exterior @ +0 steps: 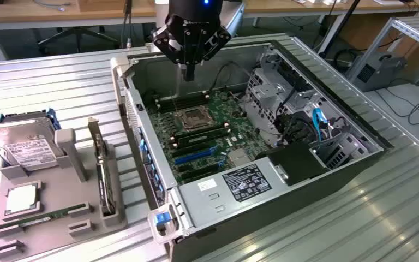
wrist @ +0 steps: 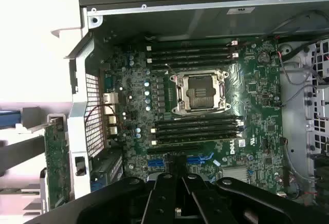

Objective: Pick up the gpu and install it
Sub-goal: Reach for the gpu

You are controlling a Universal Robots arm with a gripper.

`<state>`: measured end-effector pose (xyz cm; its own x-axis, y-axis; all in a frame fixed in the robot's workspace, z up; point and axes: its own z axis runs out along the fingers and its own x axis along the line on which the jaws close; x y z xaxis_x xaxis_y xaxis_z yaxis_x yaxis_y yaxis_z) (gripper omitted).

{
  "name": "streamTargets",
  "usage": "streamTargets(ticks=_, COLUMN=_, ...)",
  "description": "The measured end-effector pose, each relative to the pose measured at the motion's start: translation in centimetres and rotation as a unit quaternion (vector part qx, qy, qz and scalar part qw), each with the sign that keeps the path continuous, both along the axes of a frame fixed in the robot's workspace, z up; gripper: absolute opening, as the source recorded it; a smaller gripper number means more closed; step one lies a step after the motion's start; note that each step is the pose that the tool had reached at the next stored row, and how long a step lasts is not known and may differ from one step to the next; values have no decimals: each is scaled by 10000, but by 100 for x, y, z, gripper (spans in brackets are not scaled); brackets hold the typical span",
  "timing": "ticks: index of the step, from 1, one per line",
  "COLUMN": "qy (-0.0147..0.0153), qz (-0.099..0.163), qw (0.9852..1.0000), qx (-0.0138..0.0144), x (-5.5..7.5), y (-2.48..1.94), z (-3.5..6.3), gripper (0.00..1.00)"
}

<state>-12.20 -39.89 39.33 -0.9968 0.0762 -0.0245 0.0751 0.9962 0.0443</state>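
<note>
Hovering above open grey computer case, black claw closed, empty; thin dark gpu card upright in grey holder on worktop. Risk: closed claw topples card.

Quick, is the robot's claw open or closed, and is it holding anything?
Gripper: closed, holding nothing, above the open computer case. The graphics card stands outside it.
</note>
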Motion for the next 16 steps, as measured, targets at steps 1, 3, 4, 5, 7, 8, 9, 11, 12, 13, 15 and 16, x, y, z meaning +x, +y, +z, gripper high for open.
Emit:
streamTargets(ticks=1, qy=0, qz=0, qw=10000, qx=0, x=0, y=0, z=0, gripper=11)
streamTargets(ticks=3, qy=0, qz=0, qw=10000, qx=0, x=-58, y=0, z=0, gripper=11)
streamTargets(ticks=4, qy=0, qz=0, qw=10000, qx=0, x=-77, y=0, z=0, gripper=11)
streamTargets(ticks=5, qy=0, qz=0, qw=10000, qx=0, x=-110, y=0, z=0, gripper=11)
streamTargets(ticks=7, qy=0, qz=0, qw=10000, qx=0, x=-126, y=0, z=0, gripper=11)
streamTargets(ticks=8, qy=0, qz=0, qw=10000, qx=0, x=-129, y=0, z=0, gripper=11)
streamTargets(ticks=9, qy=0, qz=0, qw=10000, qx=0, x=-137, y=0, z=0, gripper=11)
streamTargets(ticks=11, qy=0, qz=0, qw=10000, qx=0, x=-145, y=0, z=0, gripper=11)
streamTargets(ticks=12, qy=0, qz=0, qw=10000, qx=0, x=-149, y=0, z=0, gripper=11)
streamTargets(ticks=13, qy=0, qz=0, qw=10000, qx=0, x=-152, y=0, z=0, gripper=11)
streamTargets(ticks=15, qy=0, qz=0, qw=10000, qx=0, x=-159, y=0, z=0, gripper=11)
streamTargets(ticks=16, qy=0, qz=0, qw=10000, qx=0, x=-163, y=0, z=0, gripper=11)
